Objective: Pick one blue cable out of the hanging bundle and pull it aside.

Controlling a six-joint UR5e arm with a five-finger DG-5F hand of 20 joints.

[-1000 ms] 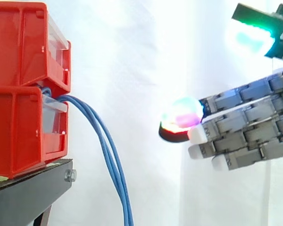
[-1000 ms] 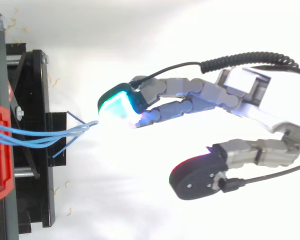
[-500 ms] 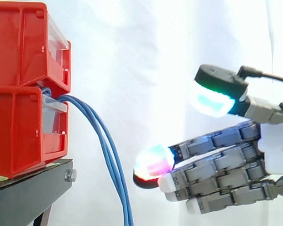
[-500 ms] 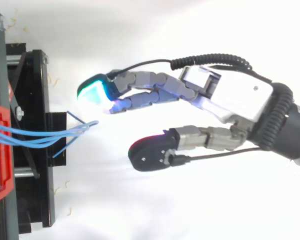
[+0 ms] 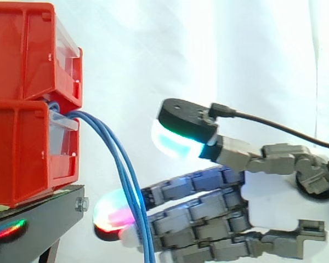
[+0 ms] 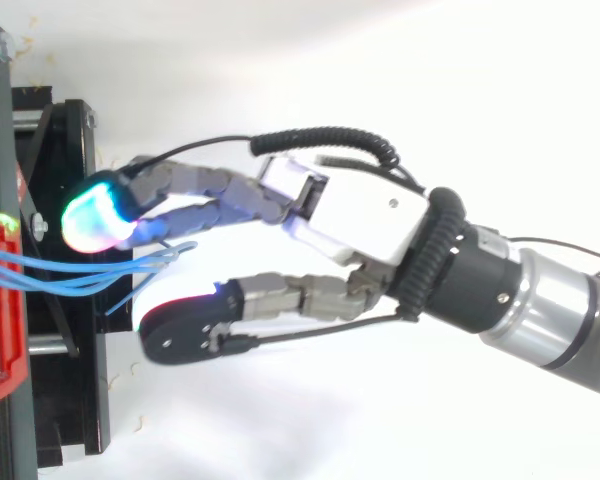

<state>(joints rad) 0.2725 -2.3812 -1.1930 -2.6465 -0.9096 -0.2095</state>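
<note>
The hand (image 6: pixel 360 215) has moved in toward the bins (image 5: pixel 22 104) and lower, and it now reaches the blue cables (image 5: pixel 129 186). The fingers (image 5: pixel 192 211) are stretched out straight and grasp nothing, and the thumb (image 6: pixel 280 300) is spread well apart from them. From above, the cables lie between fingers and thumb, just beside the fingers. The cables hang from between the two stacked bins, down past the stand (image 5: pixel 33 224).
</note>
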